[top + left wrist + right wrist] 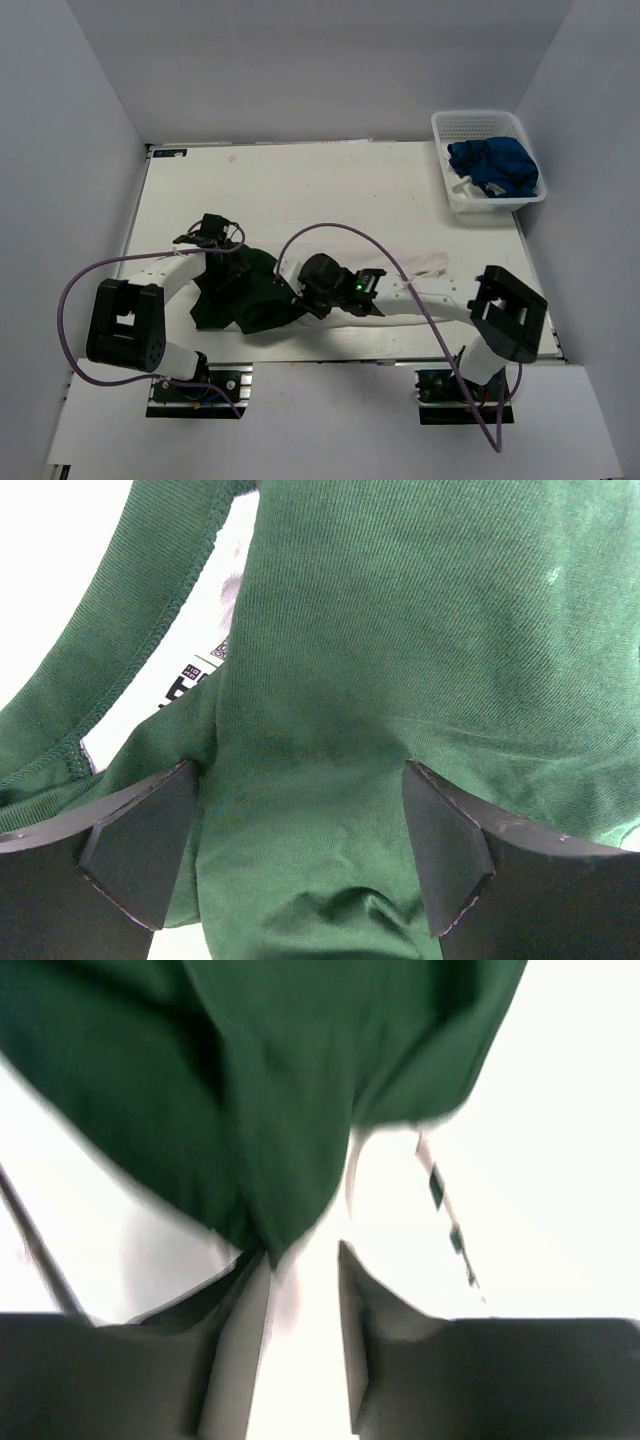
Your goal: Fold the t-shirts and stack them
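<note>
Dark green t-shirt (235, 300) crumpled at table (300, 180) near edge. My left gripper (300, 800) wide apart, straddling green cloth. My right gripper (303, 1260) nearly together at cloth edge, blurred; grip unclear.

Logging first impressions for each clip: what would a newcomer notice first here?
A crumpled dark green t-shirt lies near the front edge of the table, left of centre. The left gripper stands open astride a green fold; the right gripper, blurred, has its jaws close together at the cloth's edge. A blue t-shirt lies in the white basket at the far right corner.
</note>
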### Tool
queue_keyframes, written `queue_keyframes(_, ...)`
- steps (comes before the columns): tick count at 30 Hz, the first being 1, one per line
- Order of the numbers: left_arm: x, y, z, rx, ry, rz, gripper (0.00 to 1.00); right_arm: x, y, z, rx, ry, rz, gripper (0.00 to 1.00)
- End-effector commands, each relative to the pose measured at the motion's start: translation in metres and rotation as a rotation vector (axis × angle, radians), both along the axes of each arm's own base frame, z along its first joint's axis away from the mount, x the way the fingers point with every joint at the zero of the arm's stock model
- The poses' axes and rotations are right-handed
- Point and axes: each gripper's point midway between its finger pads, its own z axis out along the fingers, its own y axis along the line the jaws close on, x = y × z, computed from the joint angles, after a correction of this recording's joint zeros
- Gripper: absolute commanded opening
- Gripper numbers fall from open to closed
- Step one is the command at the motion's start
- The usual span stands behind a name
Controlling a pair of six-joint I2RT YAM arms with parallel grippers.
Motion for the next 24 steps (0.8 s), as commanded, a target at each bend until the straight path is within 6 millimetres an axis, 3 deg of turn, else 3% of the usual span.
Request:
queue_keyframes(1, 0.012, -0.005, -0.004, -0.024, -0.037, -0.016, 0.92, -0.018, -0.033, -0.005, -0.064, 0.007, 0.06, 0.41)
queue_keyframes(3, 0.015, -0.005, -0.001, -0.023, -0.046, -0.025, 0.91, -0.029, -0.046, -0.015, -0.099, 0.049, 0.071, 0.53)
queue_keyframes(4, 0.012, -0.005, -0.002, -0.021, -0.035, -0.025, 0.91, -0.031, -0.046, -0.01, -0.082, 0.053, 0.072, 0.62)
queue_keyframes(6, 0.013, -0.004, 0.001, -0.018, -0.035, -0.034, 0.89, -0.03, -0.045, -0.006, -0.064, 0.056, 0.06, 0.9)
queue_keyframes(12, 0.015, -0.003, 0.022, -0.016, -0.094, -0.04, 0.89, -0.002, -0.004, 0.047, 0.175, 0.019, -0.079, 0.9)
queue_keyframes(13, 0.012, -0.002, 0.025, -0.018, -0.107, -0.04, 0.86, 0.008, -0.004, 0.048, 0.166, 0.004, -0.127, 0.9)
queue_keyframes(14, 0.015, -0.005, 0.029, -0.033, -0.127, -0.044, 0.84, 0.017, 0.004, 0.062, 0.201, 0.012, -0.163, 0.9)
queue_keyframes(15, 0.011, -0.004, 0.025, -0.033, -0.128, -0.044, 0.83, 0.021, 0.007, 0.05, 0.18, 0.046, -0.2, 0.9)
queue_keyframes(16, 0.011, -0.004, 0.025, -0.033, -0.128, -0.044, 0.8, 0.031, 0.015, 0.065, 0.216, 0.062, -0.23, 0.9)
queue_keyframes(17, 0.008, -0.004, 0.023, -0.034, -0.134, -0.044, 0.77, 0.033, 0.02, 0.052, 0.198, 0.101, -0.226, 0.9)
queue_keyframes(18, 0.008, -0.004, 0.023, -0.034, -0.135, -0.044, 0.75, 0.035, 0.023, 0.051, 0.207, 0.126, -0.226, 0.9)
queue_keyframes(19, 0.008, -0.004, 0.02, -0.034, -0.136, -0.044, 0.68, 0.044, 0.031, 0.064, 0.243, 0.122, -0.236, 0.79)
queue_keyframes(21, 0.008, -0.004, 0.02, -0.034, -0.136, -0.044, 0.61, 0.052, 0.034, 0.041, 0.192, 0.161, -0.25, 0.72)
queue_keyframes(24, 0.008, -0.002, 0.02, -0.026, -0.137, -0.041, 0.47, 0.06, 0.04, 0.031, 0.154, 0.21, -0.249, 0.62)
